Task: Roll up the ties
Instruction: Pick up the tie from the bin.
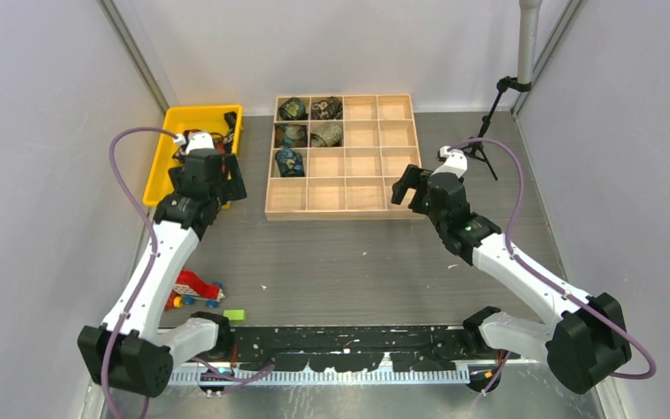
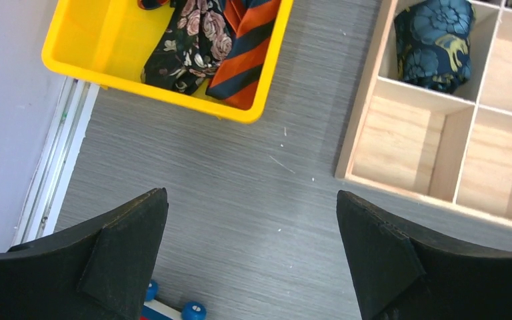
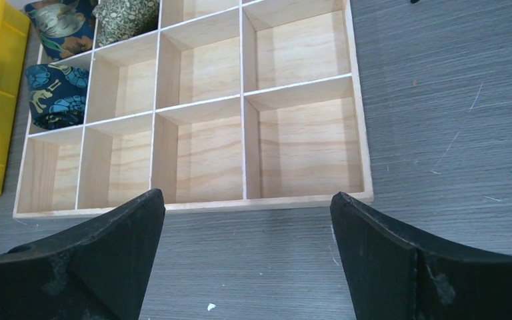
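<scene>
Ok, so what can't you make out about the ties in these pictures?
Top view: what lies in the yellow bin, partly covered by the left arm.
Left wrist view: full length of the striped tie and floral tie, cut off by the top edge.
Top view: patterns of the rolled ties, too small.

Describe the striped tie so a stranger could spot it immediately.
Find the yellow bin, left of the wooden compartment tray. Bunched inside it lies the striped tie. It has bold orange and black diagonal bands, while the floral tie beside it is black with pink flowers.
</scene>
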Available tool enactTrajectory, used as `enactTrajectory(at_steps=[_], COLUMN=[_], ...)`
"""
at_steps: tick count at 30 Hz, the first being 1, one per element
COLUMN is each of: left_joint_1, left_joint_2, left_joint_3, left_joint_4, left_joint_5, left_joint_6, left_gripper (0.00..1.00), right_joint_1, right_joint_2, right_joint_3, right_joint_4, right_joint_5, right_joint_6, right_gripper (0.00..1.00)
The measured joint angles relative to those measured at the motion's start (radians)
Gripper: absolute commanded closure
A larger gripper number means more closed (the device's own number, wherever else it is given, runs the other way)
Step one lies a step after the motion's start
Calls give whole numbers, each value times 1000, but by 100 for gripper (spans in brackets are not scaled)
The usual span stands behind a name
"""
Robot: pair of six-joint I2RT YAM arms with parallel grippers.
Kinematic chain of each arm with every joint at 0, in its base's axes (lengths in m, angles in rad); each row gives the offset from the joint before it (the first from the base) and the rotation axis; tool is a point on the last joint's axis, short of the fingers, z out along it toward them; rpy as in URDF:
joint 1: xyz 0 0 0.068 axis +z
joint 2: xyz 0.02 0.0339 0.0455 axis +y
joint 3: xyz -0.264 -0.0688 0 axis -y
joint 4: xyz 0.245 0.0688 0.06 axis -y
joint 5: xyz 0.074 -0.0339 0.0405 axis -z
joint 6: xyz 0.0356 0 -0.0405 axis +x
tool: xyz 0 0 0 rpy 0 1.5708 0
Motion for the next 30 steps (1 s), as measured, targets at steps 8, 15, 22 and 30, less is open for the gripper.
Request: enactTrajectory(at_steps=[8,15,22,30], left_joint_1=[139,286,376,380], left_joint_2=[278,482,618,725], left_joint_3=[179,236,249,285], left_joint_4=[47,91,200,333], left_joint_5=[42,133,266,328], left_joint_6=[-63,-137,-193,-260], left_gripper=[3,5,7,13], right_joint_1=[-34,-53,-70,-87], right_joint_2=[0,9,26,33], right_joint_3=[0,0,0,0], right_joint_4=[0,1,2,6], right_joint_5=[-30,-59,-91,-118], right_joint_6=[16,21,26,38], right_gripper=[2,2,2,3])
